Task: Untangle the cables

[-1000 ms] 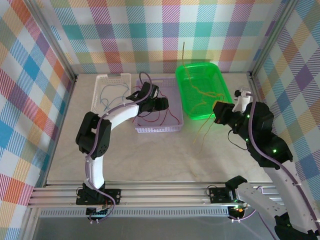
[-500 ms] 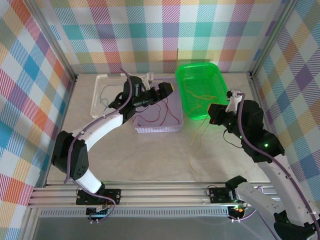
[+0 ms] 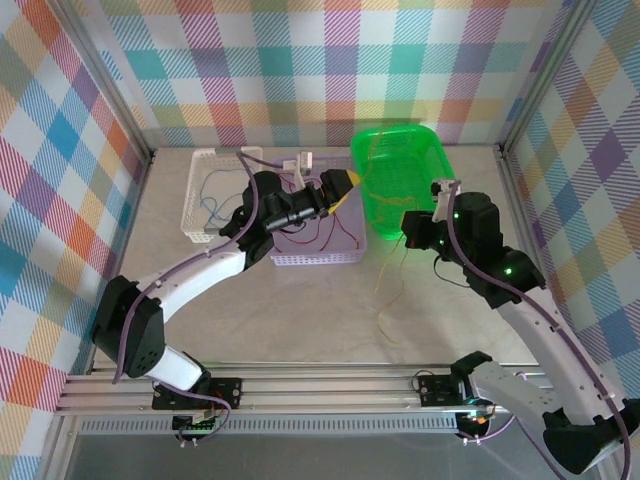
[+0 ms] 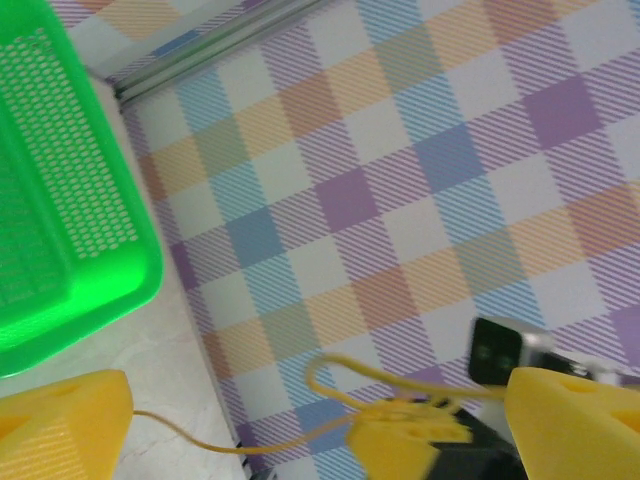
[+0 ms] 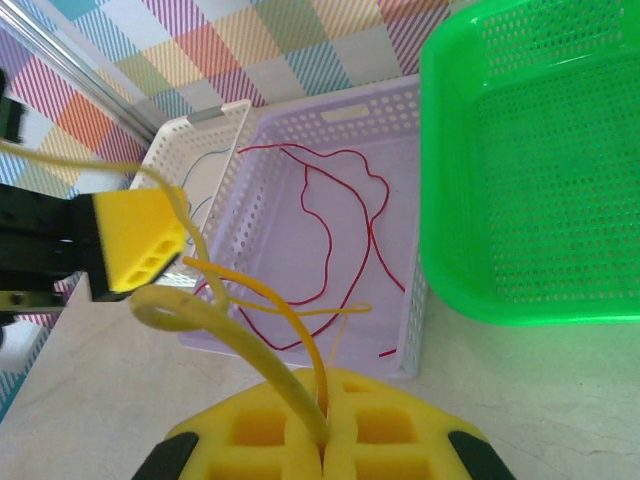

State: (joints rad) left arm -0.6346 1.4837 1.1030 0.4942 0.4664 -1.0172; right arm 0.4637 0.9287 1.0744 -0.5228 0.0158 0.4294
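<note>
The yellow cables [image 5: 268, 365] are grasped by the clenched right end effector [image 5: 322, 440], at the near edge of the green tray [image 5: 432, 180], with their ends trailing onto the worktop [image 3: 300, 310]. A red cable [image 5: 335, 235] lies in the purple basket [image 3: 315, 258], and a blue cable [image 3: 210, 205] in the white basket [image 3: 190, 200] further left. The left end effector [image 3: 340, 190] is released, spread wide over the purple basket's far right corner.

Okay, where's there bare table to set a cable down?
Bare table lies between the purple tray and the front rail, left of the trailing yellow cables. Crowded by the green tray, around the left gripper and right gripper.
</note>
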